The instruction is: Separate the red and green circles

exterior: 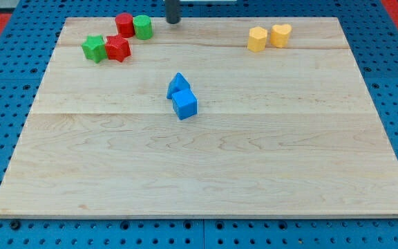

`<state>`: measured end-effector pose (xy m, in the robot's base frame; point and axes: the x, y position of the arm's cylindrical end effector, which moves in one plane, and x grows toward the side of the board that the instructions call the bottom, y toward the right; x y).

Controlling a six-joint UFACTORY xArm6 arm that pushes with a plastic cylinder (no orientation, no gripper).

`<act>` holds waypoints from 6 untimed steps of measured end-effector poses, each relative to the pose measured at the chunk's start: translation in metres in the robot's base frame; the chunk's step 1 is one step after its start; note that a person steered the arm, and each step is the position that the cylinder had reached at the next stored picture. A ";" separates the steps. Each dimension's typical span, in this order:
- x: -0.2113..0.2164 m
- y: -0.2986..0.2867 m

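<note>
The red circle (124, 25) and the green circle (142, 27) stand side by side and touching near the view's top left of the wooden board (206, 166). My tip (173, 21) is at the view's top edge, a short way to the right of the green circle and apart from it.
A green star (95, 48) and a red star (117, 48) touch just below the circles. A blue triangle (178, 84) and a blue cube (184, 104) sit mid-board. A yellow block (257, 39) and a yellow heart (280, 34) sit at top right.
</note>
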<state>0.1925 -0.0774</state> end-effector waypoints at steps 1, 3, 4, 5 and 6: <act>0.000 -0.033; 0.054 -0.079; 0.034 -0.051; 0.024 -0.037; 0.089 -0.042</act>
